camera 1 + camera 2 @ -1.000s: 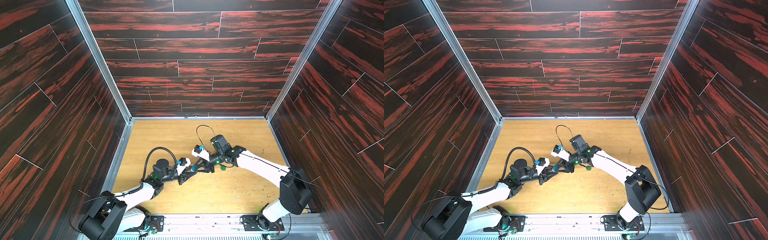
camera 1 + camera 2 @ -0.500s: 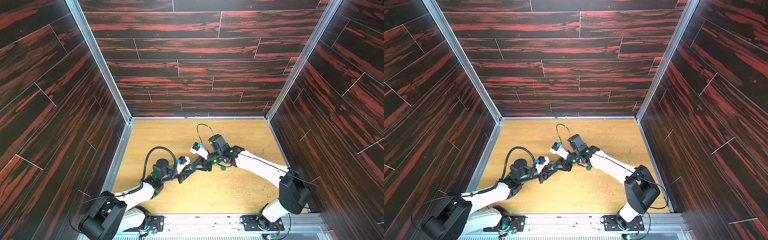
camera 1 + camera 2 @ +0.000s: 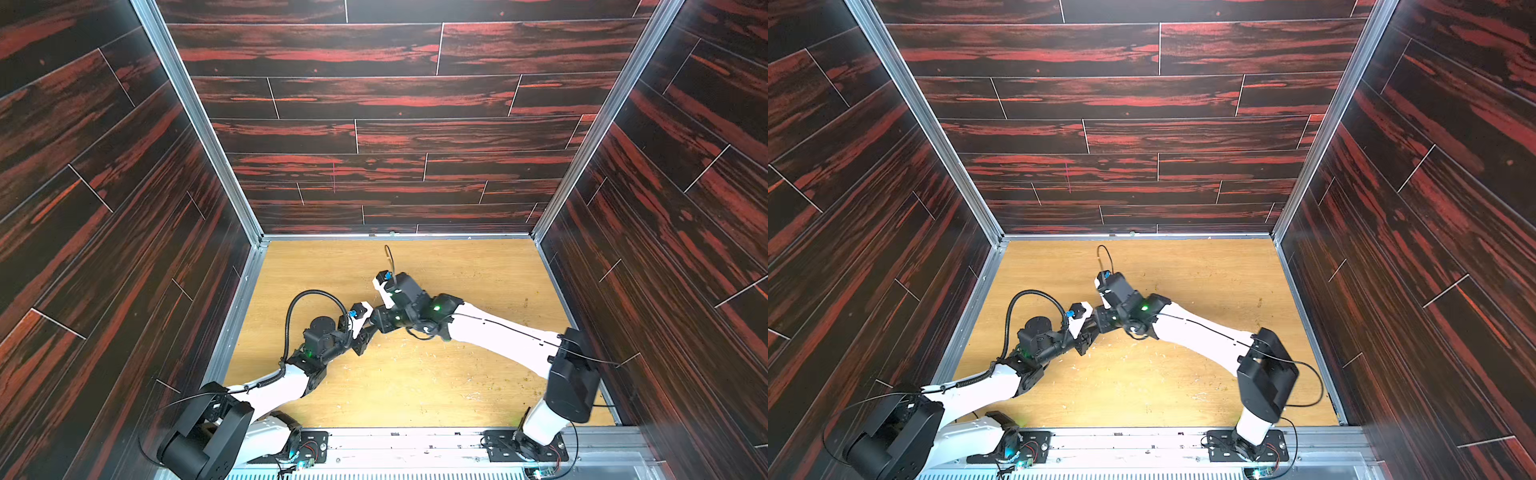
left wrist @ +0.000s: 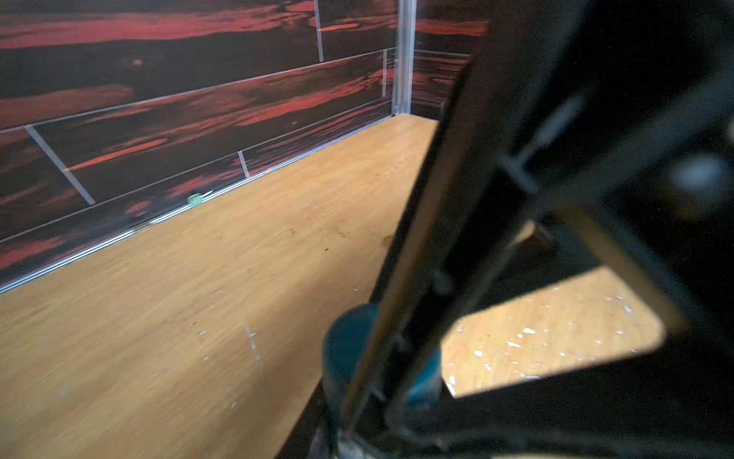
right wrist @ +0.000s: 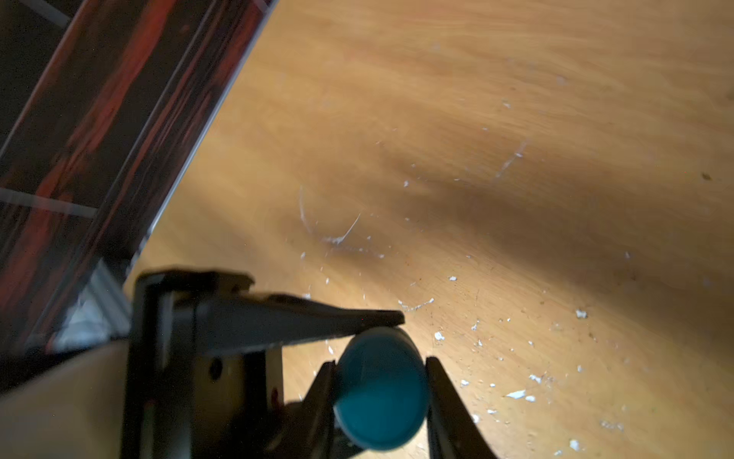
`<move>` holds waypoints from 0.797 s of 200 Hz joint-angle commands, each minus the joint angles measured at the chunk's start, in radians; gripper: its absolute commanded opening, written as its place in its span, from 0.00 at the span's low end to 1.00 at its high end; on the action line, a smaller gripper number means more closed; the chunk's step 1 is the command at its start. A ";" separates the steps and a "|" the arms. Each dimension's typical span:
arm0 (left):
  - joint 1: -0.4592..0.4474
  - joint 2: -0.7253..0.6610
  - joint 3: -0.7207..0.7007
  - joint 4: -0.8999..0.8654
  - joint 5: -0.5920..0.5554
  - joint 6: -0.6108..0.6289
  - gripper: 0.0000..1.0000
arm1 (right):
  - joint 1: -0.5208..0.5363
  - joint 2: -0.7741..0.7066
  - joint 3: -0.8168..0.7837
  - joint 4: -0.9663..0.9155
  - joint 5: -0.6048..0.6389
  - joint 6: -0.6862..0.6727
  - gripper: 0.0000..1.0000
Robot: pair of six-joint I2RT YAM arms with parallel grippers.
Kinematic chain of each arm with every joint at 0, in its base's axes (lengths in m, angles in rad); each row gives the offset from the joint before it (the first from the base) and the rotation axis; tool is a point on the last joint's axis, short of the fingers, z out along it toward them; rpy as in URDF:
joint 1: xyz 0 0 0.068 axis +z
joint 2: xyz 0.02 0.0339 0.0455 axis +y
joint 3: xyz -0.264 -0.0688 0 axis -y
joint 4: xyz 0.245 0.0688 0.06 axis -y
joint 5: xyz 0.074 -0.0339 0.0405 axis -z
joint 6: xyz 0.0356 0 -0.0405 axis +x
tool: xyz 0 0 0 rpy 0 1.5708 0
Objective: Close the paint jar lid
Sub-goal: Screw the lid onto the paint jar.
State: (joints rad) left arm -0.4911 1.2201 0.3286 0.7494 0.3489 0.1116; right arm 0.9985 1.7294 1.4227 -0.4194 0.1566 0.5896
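- Slip on the twist: the right hand [image 5: 381,367] is clamped narrow on the round end of the jar [image 5: 381,397], with one finger on each side of a smooth rim. If it turns, the pads may skate round and leave the lid loose.
- Weak counter-hold: the left hand [image 3: 362,340] is closed too. Only one of its fingers [image 5: 317,318] shows, its tip touching the jar's edge, and the other is hidden. So thin a hold could let the jar spin with the lid or squirt out sideways.
- Cross-threading: I cannot make out the seam between lid and body, so I cannot tell whether the lid sits square. Forced on askew, it would likely jam.
- Clash: the two hands meet tip to tip in both top views, so a small misstep would knock finger on finger.
- Drop: the jar looks held clear of the counter [image 3: 457,374]. If either hand let go, it would hang on a single hold.
- Where: between the two hands, over about the middle of the counter, and hidden in the top views.
- Look: small, teal, round, matt and flat-ended. In the left wrist view the jar [image 4: 345,349] shows as a short cylinder, partly behind dark bars.
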 commanded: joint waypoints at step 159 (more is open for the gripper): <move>-0.010 -0.008 -0.034 0.145 -0.046 -0.040 0.00 | 0.043 -0.011 0.016 -0.020 0.060 0.236 0.49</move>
State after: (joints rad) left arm -0.4950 1.2240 0.2951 0.7853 0.2768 0.0746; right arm 1.0492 1.7882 1.4761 -0.4454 0.2939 0.8627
